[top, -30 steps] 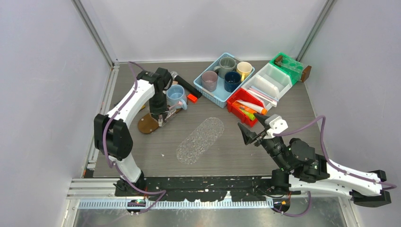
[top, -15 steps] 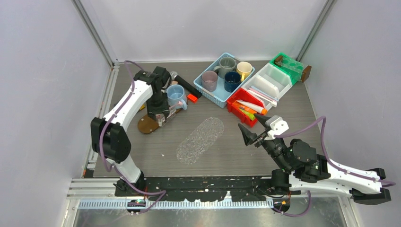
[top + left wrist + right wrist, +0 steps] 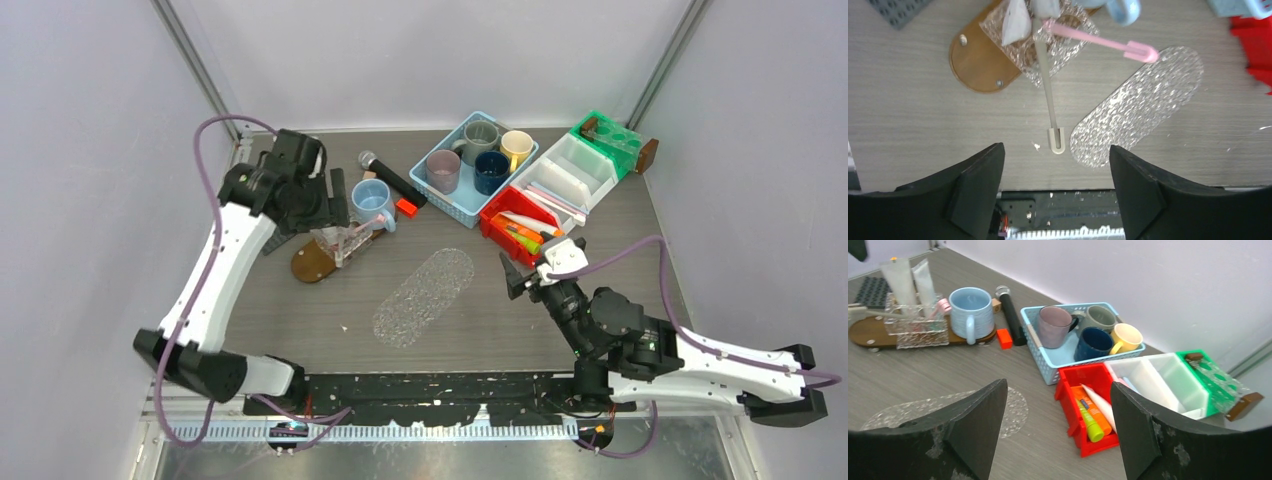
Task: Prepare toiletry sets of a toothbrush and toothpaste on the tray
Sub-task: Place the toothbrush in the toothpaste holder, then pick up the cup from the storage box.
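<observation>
The left pincer (image 3: pixel 1054 148) hangs open and empty near the clear holder (image 3: pixel 1018 61), where a pink toothbrush (image 3: pixel 1098 41) and a white toothbrush (image 3: pixel 1048 95) lean out beside two upright tubes (image 3: pixel 898 275) (seemingly two sets). The right pincer (image 3: pixel 1058 385), likewise spread and empty, faces the red bin (image 3: pixel 1067 407) of toothpaste tubes (image 3: pixel 1091 416), probably lined up for a pick.

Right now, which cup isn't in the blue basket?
The light blue mug, standing alone by the clear holder; the other four cups sit inside the basket.
</observation>
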